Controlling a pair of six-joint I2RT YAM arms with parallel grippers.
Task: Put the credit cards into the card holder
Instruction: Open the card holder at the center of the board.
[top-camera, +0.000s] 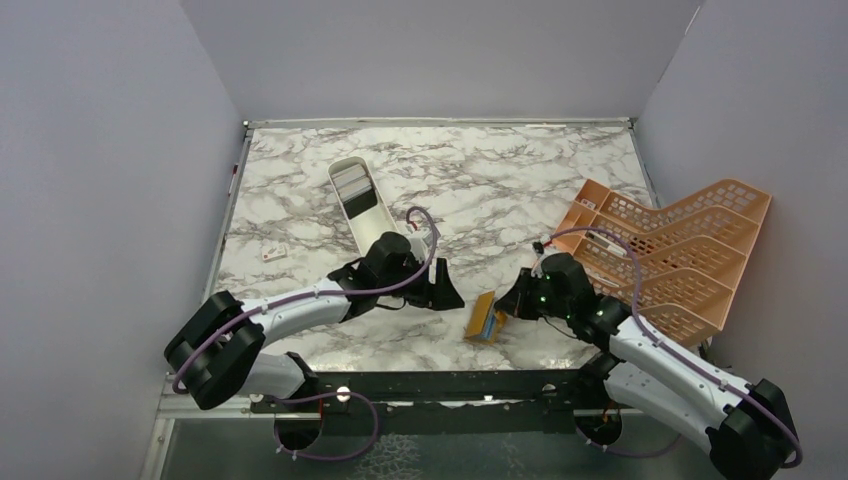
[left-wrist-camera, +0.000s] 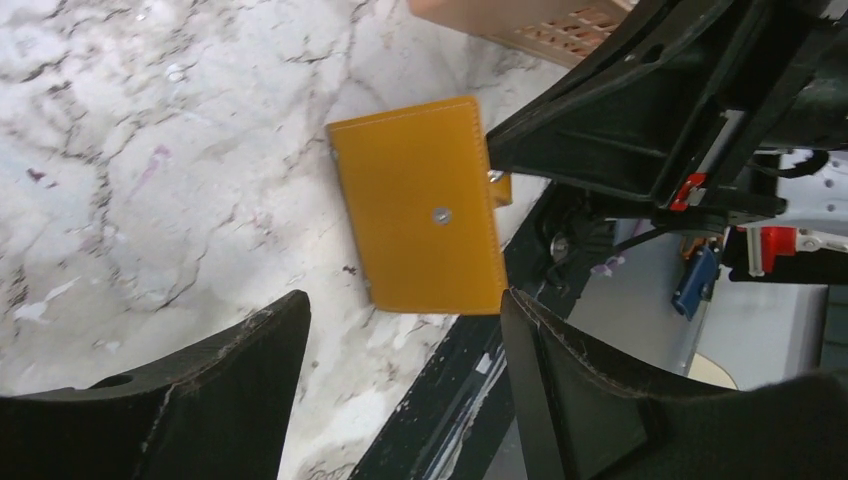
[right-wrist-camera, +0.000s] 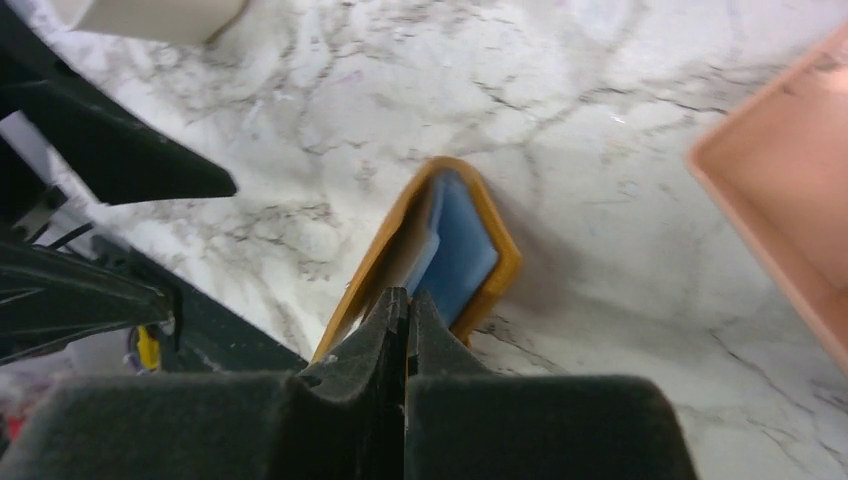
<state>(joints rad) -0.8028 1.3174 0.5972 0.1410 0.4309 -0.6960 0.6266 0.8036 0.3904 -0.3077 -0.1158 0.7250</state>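
Observation:
The orange-tan card holder (top-camera: 485, 318) stands on edge, half open, near the table's front edge. A pale blue credit card (right-wrist-camera: 460, 245) and a lighter one sit inside it. My right gripper (right-wrist-camera: 408, 297) is shut on one panel of the card holder (right-wrist-camera: 497, 268). My left gripper (left-wrist-camera: 405, 300) is open and empty, just left of the holder and facing its outer side (left-wrist-camera: 420, 205). In the top view the left gripper (top-camera: 448, 293) and the right gripper (top-camera: 512, 303) flank the holder. More grey and black cards (top-camera: 352, 185) lie in the white tray.
A long white oval tray (top-camera: 372, 222) lies at the table's middle back. A large orange lattice rack (top-camera: 670, 250) stands at the right. A small white item (top-camera: 272, 252) lies at the left. The black front rail (top-camera: 430, 385) runs just below the holder.

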